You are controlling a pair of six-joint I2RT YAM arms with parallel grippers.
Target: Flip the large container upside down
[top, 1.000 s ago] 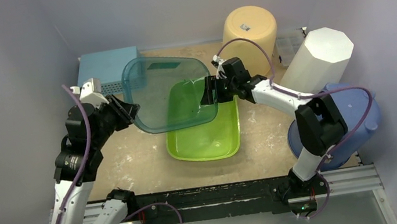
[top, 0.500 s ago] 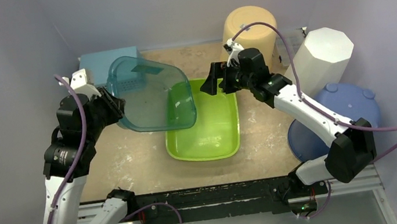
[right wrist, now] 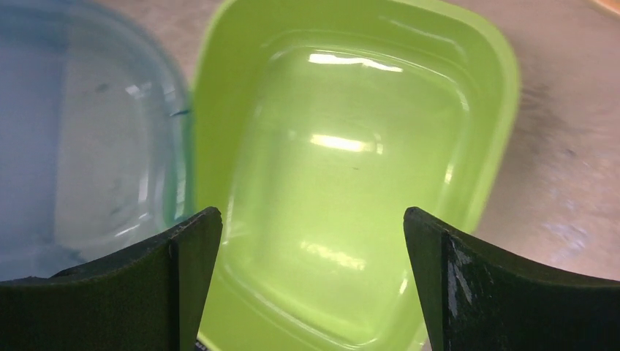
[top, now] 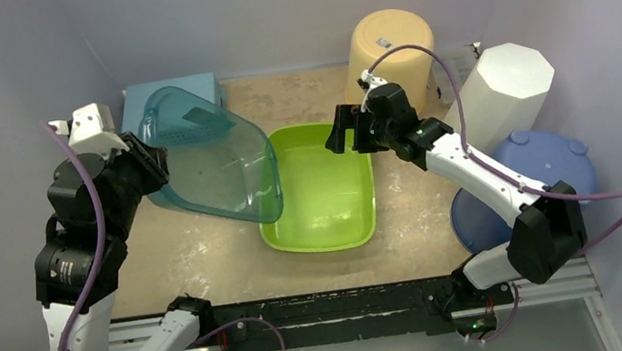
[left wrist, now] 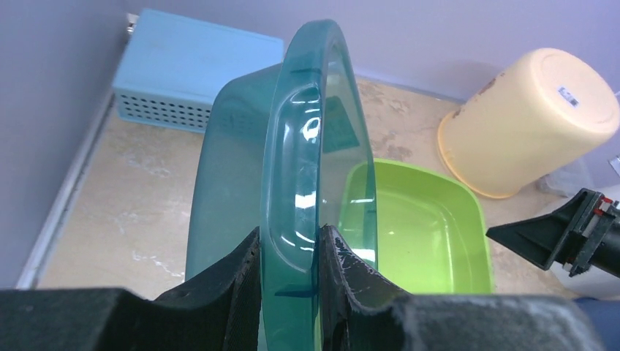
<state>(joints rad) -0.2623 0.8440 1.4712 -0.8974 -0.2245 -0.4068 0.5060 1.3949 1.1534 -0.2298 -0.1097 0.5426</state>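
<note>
Teal tub (top: 213,157) (the see-through one, the task's container) is standing up on edge over the L half of the bench (top: 208,254), neither upright nor flipped. In the L wrist view its rim is running nearly vertical, w/ the body bulging to the L and the mouth facing R toward the lime-green tub (top: 330,209).

L hand (left wrist: 291,252) is clenching the teal tub's rim. One finger (left wrist: 237,281) is pressing the outer side and the other the inner side, w/ the lip sandwiched btwn them. From above, the teal tub's low R edge is overlapping the lime-green tub's L rim. Whether it's touching that rim or the bench, I cannot tell.

R hand (right wrist: 311,219) is hovering released, fingers spread wide, above the back part of the lime-green tub and apart from the teal tub. The lime-green tub is sitting mouth-up at approx. the bench's centre.

At the back a beige bucket (top: 390,45) is sitting bottom-up. A pale blue perforated crate (left wrist: 190,80) is lying in the back L corner behind the teal tub. On the R side a white octagonal bin (top: 502,89) is sitting just behind a blue round bin (top: 558,164).
</note>
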